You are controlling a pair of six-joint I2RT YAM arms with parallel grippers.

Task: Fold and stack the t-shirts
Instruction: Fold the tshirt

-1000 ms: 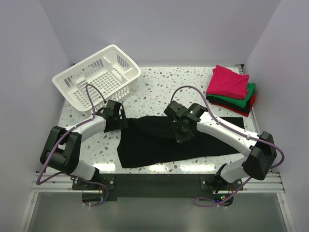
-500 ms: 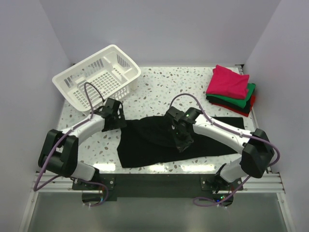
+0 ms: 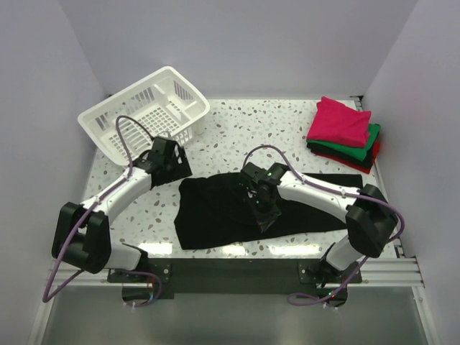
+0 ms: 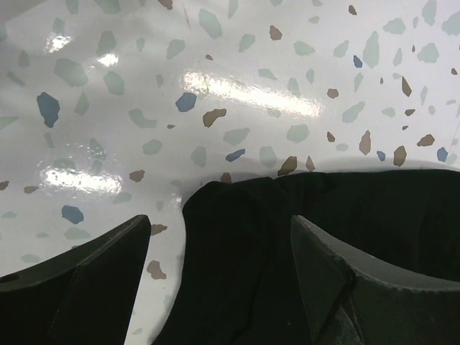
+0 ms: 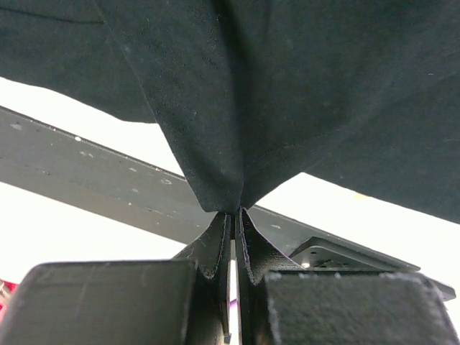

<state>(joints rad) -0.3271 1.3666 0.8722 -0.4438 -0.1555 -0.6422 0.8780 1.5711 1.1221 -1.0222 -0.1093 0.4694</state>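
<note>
- The big black t-shirt (image 3: 215, 215) lies spread across the near middle of the speckled table (image 3: 237, 129), running from left of centre out towards the right edge.
- The right gripper (image 3: 264, 215) is raised over the middle of that shirt, and its jaws are pinched tight on a fold of the cloth.
- The right wrist view confirms it: the black fabric (image 5: 287, 86) rises like a tent, gathered to a point right where the fingertips (image 5: 223, 237) meet.
- Over on the left, the left gripper (image 3: 175, 165) sits at the shirt's far-left corner with its jaws spread wide, holding nothing.
- From the left wrist camera, the shirt's rounded edge (image 4: 323, 237) lies on the table below the gap between the two fingers (image 4: 108, 273); whether they touch the cloth cannot be told.
- At the far right corner there's a stack of folded shirts (image 3: 345, 136): magenta-pink on top, green under it, then black, with red showing at the right side.
- A white slatted basket (image 3: 190, 86) sits at the far left corner, just beyond the left gripper.
</note>
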